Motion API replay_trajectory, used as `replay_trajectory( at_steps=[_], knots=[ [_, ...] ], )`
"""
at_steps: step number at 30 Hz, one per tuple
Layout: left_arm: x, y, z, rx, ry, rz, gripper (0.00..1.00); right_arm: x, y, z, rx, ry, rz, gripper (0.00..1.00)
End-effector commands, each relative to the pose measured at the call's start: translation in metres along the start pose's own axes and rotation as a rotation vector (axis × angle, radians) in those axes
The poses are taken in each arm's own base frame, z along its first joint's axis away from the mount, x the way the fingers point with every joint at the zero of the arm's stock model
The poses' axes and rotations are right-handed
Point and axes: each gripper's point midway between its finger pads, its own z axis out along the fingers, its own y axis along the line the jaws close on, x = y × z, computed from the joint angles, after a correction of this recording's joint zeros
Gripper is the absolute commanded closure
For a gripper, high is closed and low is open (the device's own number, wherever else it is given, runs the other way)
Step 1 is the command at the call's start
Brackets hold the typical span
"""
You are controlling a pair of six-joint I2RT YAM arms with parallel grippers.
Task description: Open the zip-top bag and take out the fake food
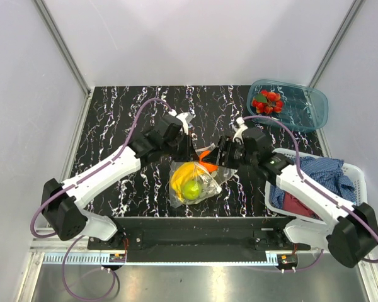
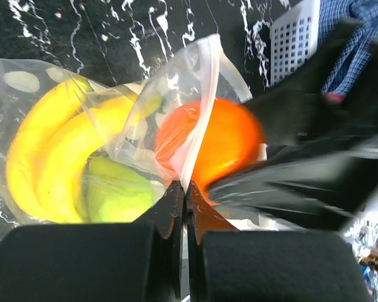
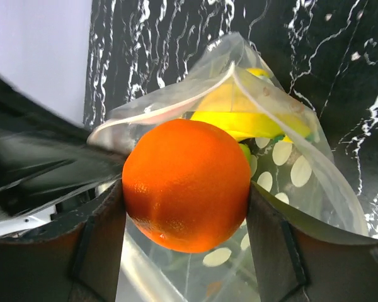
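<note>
The clear dotted zip-top bag (image 1: pixel 205 185) lies at the table's middle, mouth open toward the far side. Inside are two yellow bananas (image 1: pixel 181 173) and a green round fruit (image 1: pixel 190 189). My left gripper (image 1: pixel 190 149) is shut on the bag's rim (image 2: pixel 198 126). My right gripper (image 1: pixel 218 156) is shut on the orange (image 3: pixel 186 184) and holds it at the bag's mouth; the orange also shows in the left wrist view (image 2: pixel 223 145). The bananas (image 2: pixel 47 151) and green fruit (image 2: pixel 116 195) show through the plastic. The red berry cluster (image 1: pixel 267 102) lies in the teal tray (image 1: pixel 305 116).
A white slatted basket (image 1: pixel 356 173) with blue and red cloths stands at the right, close to my right arm. The teal tray is at the far right corner. Grey walls close the table on three sides.
</note>
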Motion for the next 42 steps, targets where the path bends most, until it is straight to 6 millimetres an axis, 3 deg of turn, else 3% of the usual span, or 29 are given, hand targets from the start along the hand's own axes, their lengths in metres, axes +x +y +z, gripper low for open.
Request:
replay_trajectory(
  at_steps=[1,5,7,9,10,12,13,14,16,17,19,20,21,22,23,24,25,26,28,29,31,33,34,36,37,40,42],
  knots=[
    [-0.021,-0.002,-0.011,-0.009,-0.112,-0.001,1.00,-0.032,0.018,-0.030,0.066,-0.102,-0.079,0.94],
    [-0.030,0.003,-0.017,-0.048,-0.163,-0.012,1.00,-0.053,0.020,-0.053,0.158,-0.162,-0.110,0.93],
    [-0.031,0.004,-0.018,-0.057,-0.168,0.001,1.00,-0.082,0.020,-0.068,0.215,-0.254,-0.114,0.93],
    [-0.029,0.006,-0.016,-0.057,-0.157,0.018,1.00,-0.101,0.006,-0.075,0.295,-0.292,-0.107,0.93],
    [-0.026,0.007,-0.014,-0.055,-0.141,0.034,1.00,-0.124,0.000,-0.086,0.323,-0.344,-0.095,0.93],
    [-0.020,0.009,-0.011,-0.048,-0.113,0.050,1.00,-0.148,-0.028,-0.091,0.402,-0.374,-0.047,0.93],
    [-0.017,0.008,-0.011,-0.031,-0.092,0.062,1.00,-0.164,-0.031,-0.099,0.412,-0.403,-0.035,0.93],
    [-0.013,0.007,-0.011,-0.020,-0.078,0.069,1.00,-0.183,-0.058,-0.104,0.469,-0.424,0.009,0.93],
    [-0.006,0.004,-0.011,0.015,-0.044,0.115,1.00,-0.211,-0.074,-0.113,0.518,-0.463,0.003,0.93],
    [-0.004,0.003,-0.012,0.027,-0.037,0.133,1.00,-0.223,-0.103,-0.112,0.576,-0.455,0.044,0.92],
    [-0.001,0.001,-0.016,0.056,-0.026,0.192,1.00,-0.250,-0.121,-0.120,0.612,-0.488,0.057,0.93],
    [-0.001,0.000,-0.017,0.064,-0.028,0.211,1.00,-0.257,-0.145,-0.112,0.650,-0.464,0.084,0.92],
    [-0.001,0.000,-0.018,0.070,-0.027,0.229,1.00,-0.268,-0.168,-0.123,0.686,-0.482,0.116,0.92],
    [-0.002,-0.001,-0.020,0.089,-0.025,0.268,1.00,-0.285,-0.171,-0.129,0.690,-0.507,0.114,0.92],
    [-0.003,-0.002,-0.021,0.101,-0.021,0.282,1.00,-0.288,-0.197,-0.120,0.710,-0.478,0.153,0.92],
    [-0.003,-0.003,-0.021,0.119,-0.011,0.295,1.00,-0.293,-0.213,-0.125,0.714,-0.478,0.186,0.92],
    [0.000,-0.007,-0.023,0.175,0.020,0.317,1.00,-0.307,-0.216,-0.129,0.707,-0.497,0.196,0.92],
    [0.000,-0.010,-0.022,0.203,0.038,0.320,1.00,-0.302,-0.239,-0.116,0.717,-0.442,0.240,0.92],
    [-0.003,-0.009,-0.024,0.255,0.062,0.300,1.00,-0.314,-0.252,-0.118,0.711,-0.455,0.276,0.89],
    [-0.005,-0.005,-0.022,0.260,0.066,0.289,1.00,-0.312,-0.269,-0.109,0.724,-0.435,0.305,0.88],
    [-0.015,0.001,-0.024,0.279,0.060,0.281,1.00,-0.320,-0.278,-0.106,0.715,-0.446,0.345,0.84],
    [-0.026,0.005,-0.024,0.286,0.047,0.282,1.00,-0.311,-0.294,-0.091,0.719,-0.387,0.390,0.78],
    [-0.031,0.009,-0.025,0.283,0.040,0.273,1.00,-0.317,-0.293,-0.092,0.717,-0.390,0.386,0.68],
    [-0.037,0.011,-0.023,0.280,0.035,0.267,1.00,-0.308,-0.304,-0.088,0.748,-0.352,0.408,0.52],
    [-0.038,0.011,-0.021,0.280,0.037,0.262,1.00,-0.310,-0.306,-0.088,0.761,-0.345,0.403,0.34],
    [-0.038,0.013,-0.015,0.274,0.060,0.216,1.00,-0.302,-0.307,-0.100,0.823,-0.308,0.398,0.12],
    [-0.037,0.013,-0.013,0.267,0.076,0.182,1.00,-0.291,-0.307,-0.109,0.871,-0.275,0.397,0.08]
  ],
)
